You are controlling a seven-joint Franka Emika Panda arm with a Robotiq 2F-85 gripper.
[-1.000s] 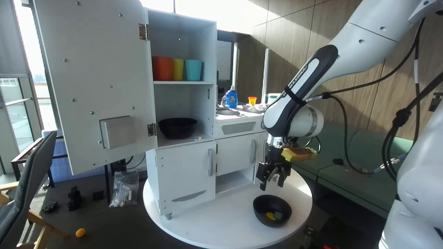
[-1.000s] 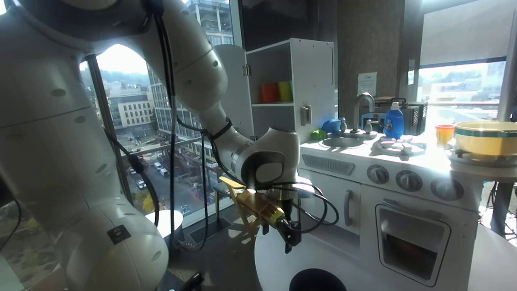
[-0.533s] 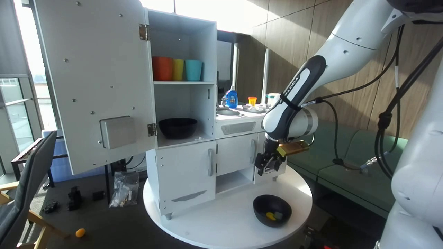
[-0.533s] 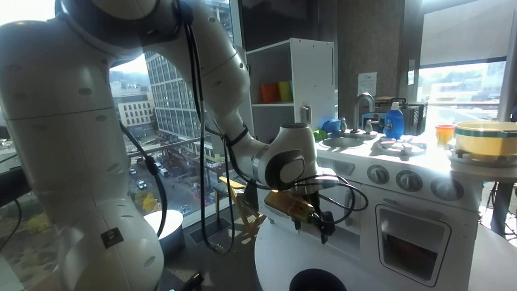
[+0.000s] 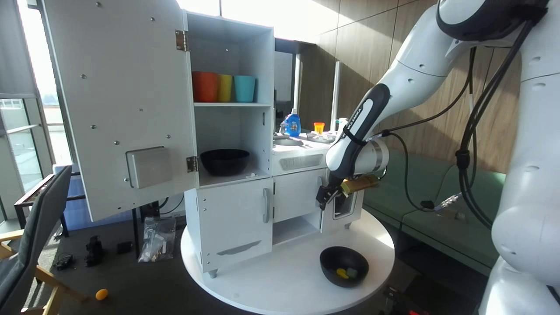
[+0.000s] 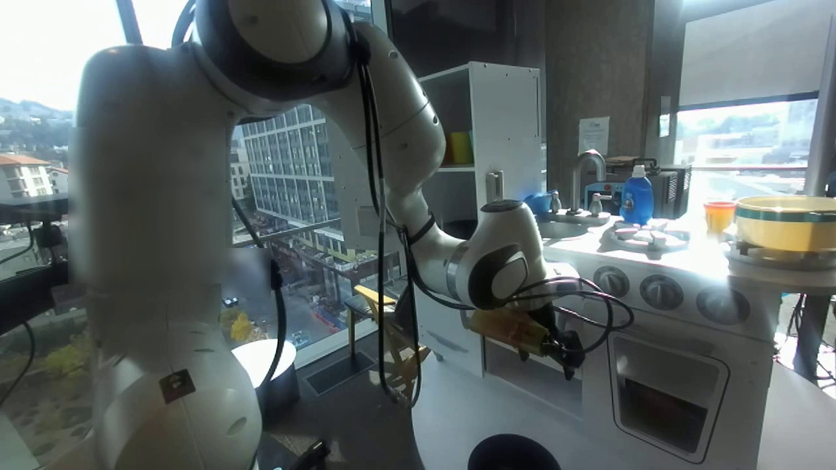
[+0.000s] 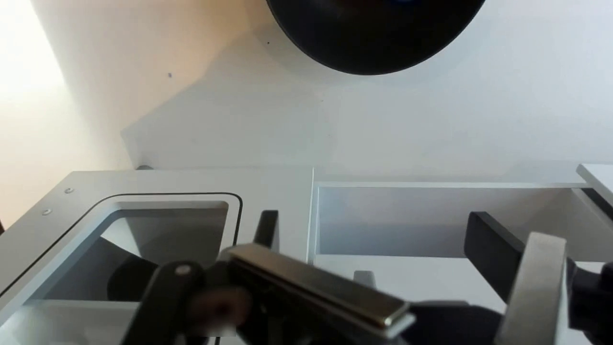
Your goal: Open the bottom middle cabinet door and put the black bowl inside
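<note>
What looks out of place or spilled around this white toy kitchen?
In an exterior view, a small orange oval object lies loose on the dark floor near the grey wooden-legged chair, perhaps dropped. A clear plastic bag lies on the floor too. I see no spill.

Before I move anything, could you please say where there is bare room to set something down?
The table looks bare between its bowl and the big lower door, and between the bowl and the oven. Crowded spots: the middle door, where the tool hangs, and the counter around the blue bottle.
</note>
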